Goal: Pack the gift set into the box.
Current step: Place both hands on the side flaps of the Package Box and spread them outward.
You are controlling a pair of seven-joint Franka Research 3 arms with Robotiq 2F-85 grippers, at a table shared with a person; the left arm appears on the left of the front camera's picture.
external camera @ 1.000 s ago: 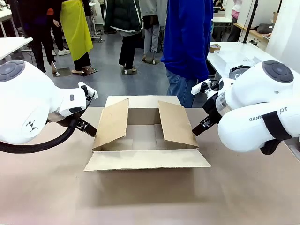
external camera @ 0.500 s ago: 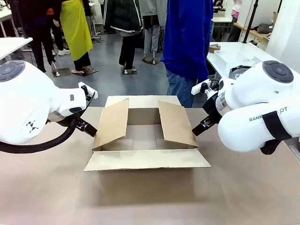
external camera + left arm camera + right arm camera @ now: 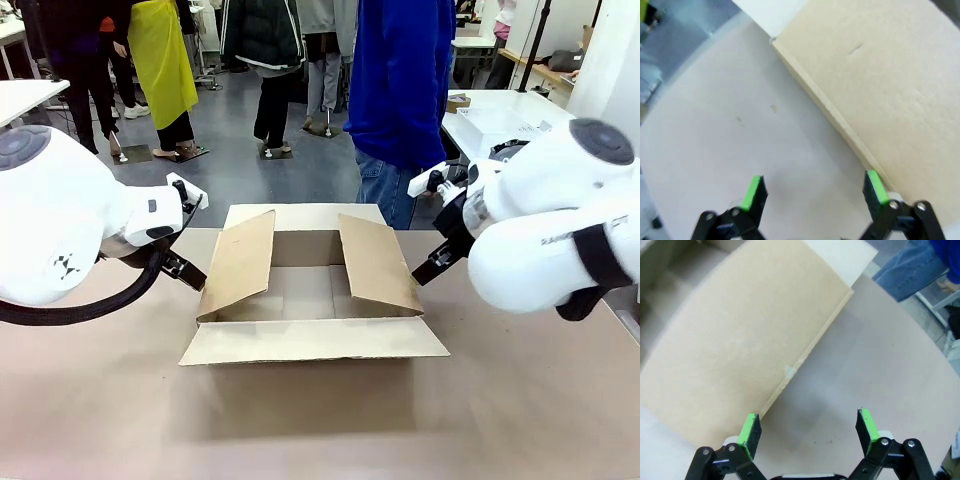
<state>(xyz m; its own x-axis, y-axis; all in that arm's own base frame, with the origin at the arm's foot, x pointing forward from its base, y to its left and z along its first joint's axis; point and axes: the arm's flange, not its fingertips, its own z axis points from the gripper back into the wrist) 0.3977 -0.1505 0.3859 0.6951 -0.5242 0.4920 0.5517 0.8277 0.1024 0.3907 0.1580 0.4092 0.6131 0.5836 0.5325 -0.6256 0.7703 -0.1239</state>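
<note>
Front view first: the box [image 3: 315,340] sits in the middle of the table [image 3: 100,400], top open, with the near and far flaps folded out flat and the left flap [image 3: 240,262] and right flap [image 3: 375,262] leaning in over the opening. What I can see inside is bare cardboard. A person [image 3: 400,90] in blue stands at the far side. My left gripper [image 3: 185,268] is just outside the left flap and my right gripper [image 3: 435,262] is just outside the right one, though from here I can't tell how wide the jaws are. The left wrist view settles that: the left gripper [image 3: 815,189] is spread wide with nothing in it, mostly table between the pads, and the flap's edge runs right up to one finger. The right wrist view is the same deal: the right gripper [image 3: 809,427] is wide open and empty, with the flap's edge ending by one pad. My guess on handling is that corrugated board is light and fairly stiff but hinges easily at the crease, so I'd pinch each side flap near the middle of its free edge. Squeeze gently, because it dents and can slide off smooth pads.
</note>
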